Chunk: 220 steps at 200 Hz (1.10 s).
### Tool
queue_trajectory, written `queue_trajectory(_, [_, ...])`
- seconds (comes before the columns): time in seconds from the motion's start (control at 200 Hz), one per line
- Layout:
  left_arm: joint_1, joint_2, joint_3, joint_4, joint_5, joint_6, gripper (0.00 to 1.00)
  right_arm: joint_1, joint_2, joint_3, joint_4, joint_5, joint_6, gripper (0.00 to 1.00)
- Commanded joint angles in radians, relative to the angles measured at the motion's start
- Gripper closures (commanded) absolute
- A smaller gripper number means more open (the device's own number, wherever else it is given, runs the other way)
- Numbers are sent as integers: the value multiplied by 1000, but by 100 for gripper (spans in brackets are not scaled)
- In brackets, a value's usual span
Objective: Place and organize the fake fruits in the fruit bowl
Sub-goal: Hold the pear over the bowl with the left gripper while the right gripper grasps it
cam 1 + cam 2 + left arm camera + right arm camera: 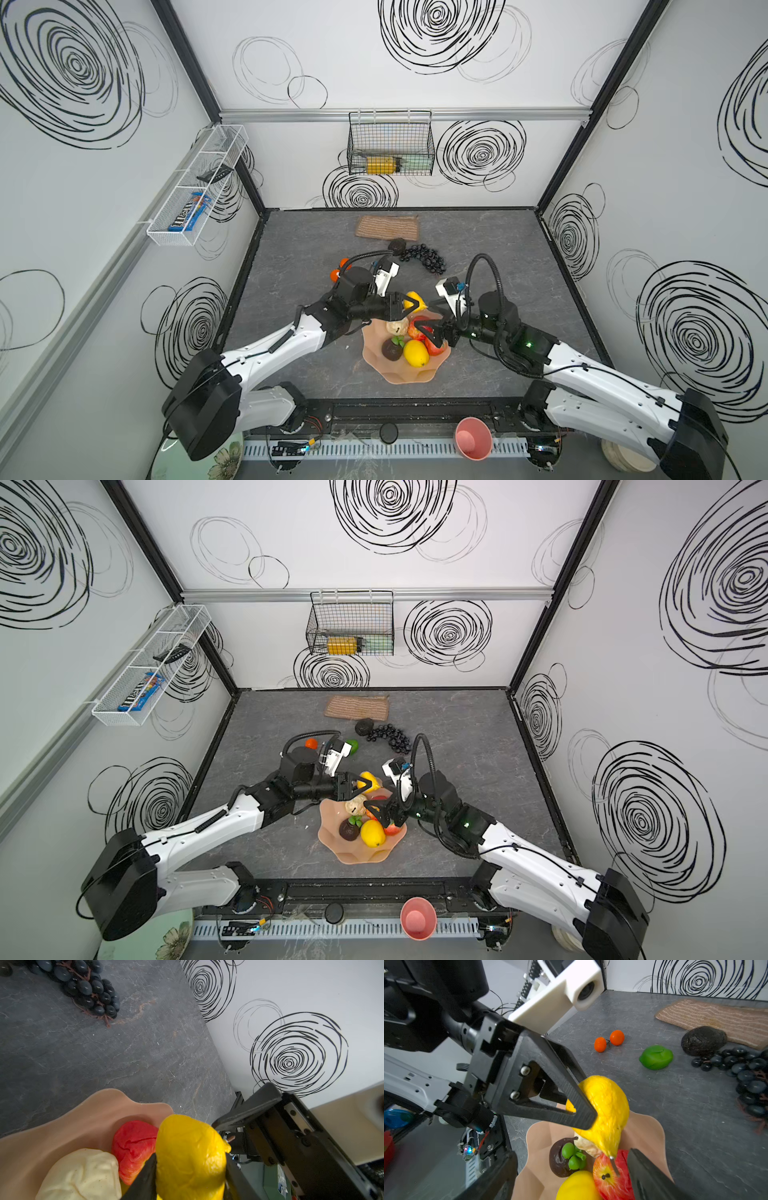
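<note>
My left gripper [409, 305] [190, 1159] is shut on a yellow pear [187, 1153] [606, 1105], which hangs over the far rim of the peach fruit bowl [399, 372] [353, 852]. In the bowl lie a cream pear [397, 327], a red apple [608, 1178], a dark fruit with green leaves [392, 350] and a lemon [415, 353]. My right gripper [424, 330] [572, 1152] stands open just above the apple, holding nothing. On the table behind lie two small tomatoes, a lime [655, 1057], an avocado [704, 1040] and black grapes [424, 257].
A tan woven mat [387, 227] lies by the back wall. A small pink cup [473, 438] and a floral plate [220, 457] sit off the table's front edge. A wire basket [390, 145] hangs on the back wall, and a white rack [195, 187] on the left wall.
</note>
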Motion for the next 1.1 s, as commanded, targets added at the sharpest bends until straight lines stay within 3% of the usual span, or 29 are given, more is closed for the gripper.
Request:
queue_trajectory(0.0, [-2,-32,-7,0,44,11,54,27,6,4,79,153,-95,14])
queue_trajectory(0.115, [-2,-39,-17,-9,60,12,54,60,31,-11,130,204,-141,14])
queue_trajectory(0.731, [8,-76,-20,-30,109,5,53,110,79,-41,232,242,-252,14])
queue_trajectory(0.866, [3,-74,-7,-39,132,7,53,111,92,-36,235,257,-260,21])
queue_trajectory(1.096, [-5,-69,-1,-49,131,15,53,112,117,-30,261,248,-263,26])
